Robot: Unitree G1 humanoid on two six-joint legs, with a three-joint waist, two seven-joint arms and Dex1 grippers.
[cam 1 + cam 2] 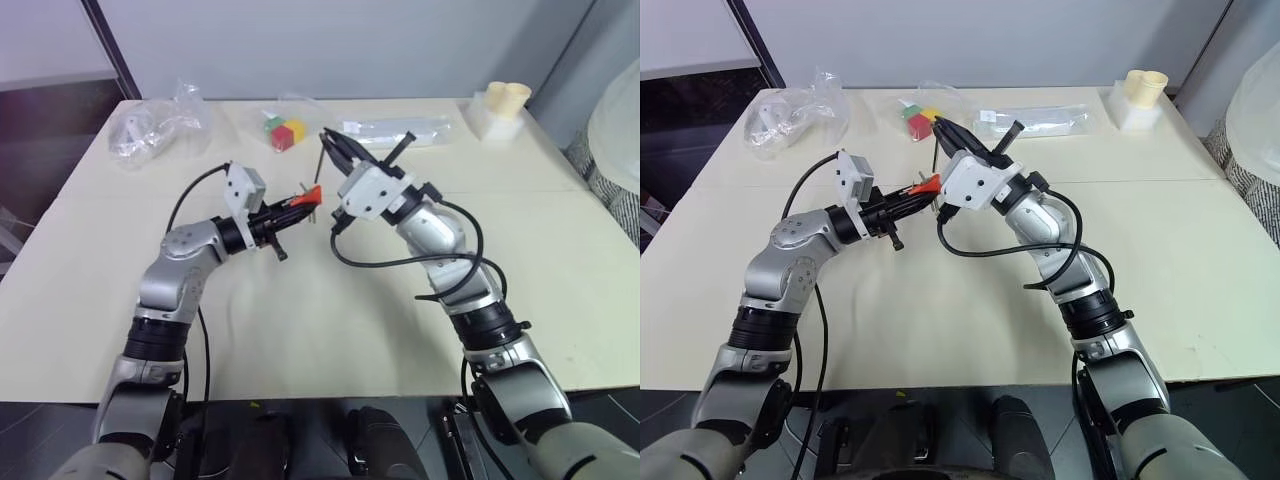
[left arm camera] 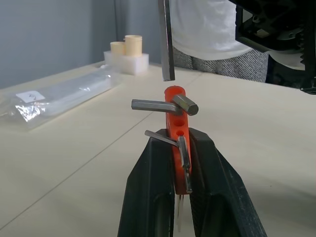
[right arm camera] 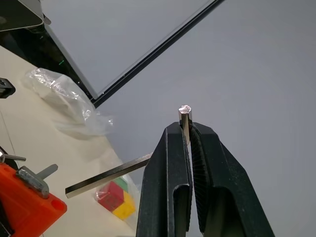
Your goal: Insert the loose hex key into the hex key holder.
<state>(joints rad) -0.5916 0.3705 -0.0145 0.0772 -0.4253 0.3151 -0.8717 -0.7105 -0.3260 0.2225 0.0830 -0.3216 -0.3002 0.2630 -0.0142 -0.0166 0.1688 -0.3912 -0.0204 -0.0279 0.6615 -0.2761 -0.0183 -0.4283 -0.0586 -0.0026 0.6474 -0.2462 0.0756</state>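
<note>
the left gripper is raised above the table, its two black fingers clamped on the lower part of the hex key holder, so the red-orange block sticks out past the fingertips. a few short grey keys jut from the holder's sides, just beyond the fingers.

just past the holder's free end, and a little apart from it, hangs the tip of the loose hex key; a small gap shows between the rod's end and the block. the right gripper is closed on that key: its short leg is pinched between the fingertips with the end poking out, and the long leg runs off sideways from the fingers toward the holder.

beyond both grippers lies a clear bag of red, green and yellow cubes, with a crumpled plastic bag on the left gripper's far side.
</note>
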